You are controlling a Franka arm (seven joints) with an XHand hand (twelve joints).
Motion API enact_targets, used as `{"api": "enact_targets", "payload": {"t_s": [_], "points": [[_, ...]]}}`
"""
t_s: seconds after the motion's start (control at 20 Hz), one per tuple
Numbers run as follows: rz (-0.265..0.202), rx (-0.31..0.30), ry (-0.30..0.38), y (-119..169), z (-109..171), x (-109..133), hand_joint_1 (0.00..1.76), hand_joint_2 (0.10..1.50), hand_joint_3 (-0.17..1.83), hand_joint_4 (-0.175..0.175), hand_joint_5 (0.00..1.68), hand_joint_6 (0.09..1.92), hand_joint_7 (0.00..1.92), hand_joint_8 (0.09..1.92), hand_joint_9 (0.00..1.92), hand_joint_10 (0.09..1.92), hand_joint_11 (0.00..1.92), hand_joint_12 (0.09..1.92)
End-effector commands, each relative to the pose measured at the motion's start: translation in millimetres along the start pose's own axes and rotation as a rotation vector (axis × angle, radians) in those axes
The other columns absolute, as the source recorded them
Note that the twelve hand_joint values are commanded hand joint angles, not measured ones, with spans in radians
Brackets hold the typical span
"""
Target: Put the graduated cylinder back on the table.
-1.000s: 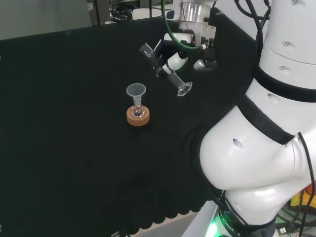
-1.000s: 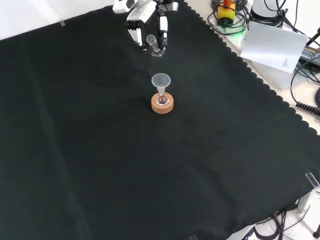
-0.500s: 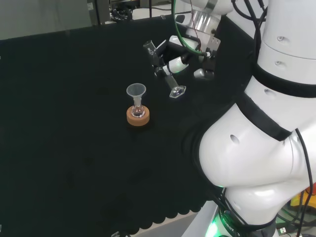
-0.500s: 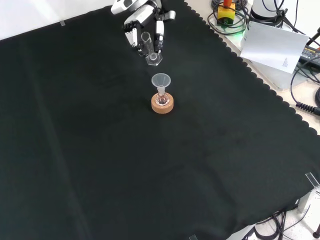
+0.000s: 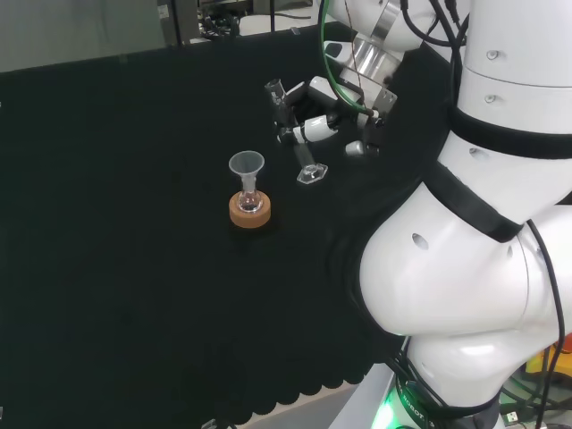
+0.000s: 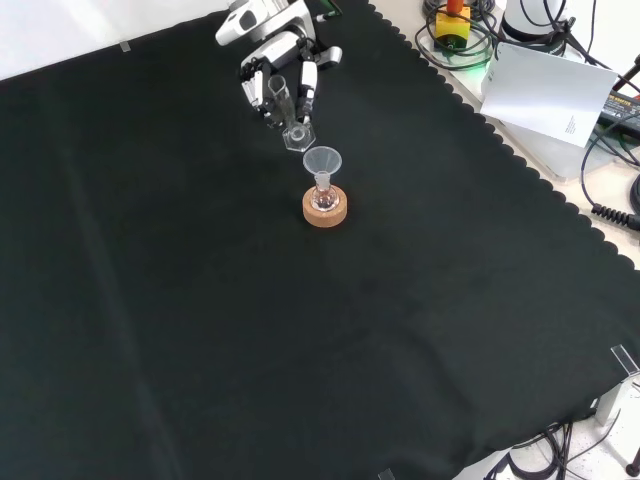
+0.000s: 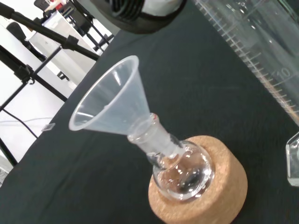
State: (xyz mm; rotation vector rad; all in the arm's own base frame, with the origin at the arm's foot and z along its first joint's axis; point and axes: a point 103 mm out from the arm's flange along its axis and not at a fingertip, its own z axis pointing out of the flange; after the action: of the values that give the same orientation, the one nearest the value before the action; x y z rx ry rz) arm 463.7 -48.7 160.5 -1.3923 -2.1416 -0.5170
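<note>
Curling around a clear glass graduated cylinder (image 5: 293,130), the black and white hand (image 5: 320,114) is reaching in from the white arm (image 5: 465,268) at the right of the head view. The cylinder is leaning slightly, mouth up and tipped to the left, its hexagonal foot in the air, well above the black cloth (image 5: 116,223). Left of the foot, a small clear round flask (image 5: 249,202) is sitting in a tan cork ring stand (image 5: 249,213) with a clear plastic funnel (image 5: 247,166) in its neck.

From the front view, the hand (image 6: 270,52) is coming in from the top, fingers (image 6: 309,82) wrapping the cylinder (image 6: 284,108) on both sides. The cylinder's foot is hanging just above and left of the funnel (image 6: 322,161), apart from it. The flask (image 6: 323,199) and cork stand (image 6: 325,210) are sitting below on the cloth (image 6: 300,350).

At the wrist, the funnel (image 7: 112,105), flask (image 7: 182,169) and cork stand (image 7: 210,196) are looming close. The cylinder's wall (image 7: 261,46) is crossing one corner, cut off at the edge, showing printed scale lines and a "10". Whether the flask holds liquid is hard to make out.
</note>
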Motion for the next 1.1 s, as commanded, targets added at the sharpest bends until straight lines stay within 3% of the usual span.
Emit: {"api": "enact_targets", "payload": {"t_s": [0.05, 0.35, 1.1], "points": [[-0.031, -0.044, 0.011, 21.6, 4.4, -14.5, 1.14, 1.04, 0.07, -0.051, 1.08, 0.86, 1.47, 0.26, 1.61, 0.09, 1.37, 0.67], [-0.043, -0.056, 0.033, 35.0, 11.3, -28.3, 1.14, 1.04, 0.07, -0.047, 1.08, 0.86, 1.47, 0.23, 1.60, 0.09, 1.37, 0.67], [-0.075, -0.188, 0.076, 50.6, 26.1, -54.3, 1.14, 1.04, 0.07, -0.048, 1.08, 0.87, 1.46, 0.21, 1.59, 0.09, 1.36, 0.66]]}}
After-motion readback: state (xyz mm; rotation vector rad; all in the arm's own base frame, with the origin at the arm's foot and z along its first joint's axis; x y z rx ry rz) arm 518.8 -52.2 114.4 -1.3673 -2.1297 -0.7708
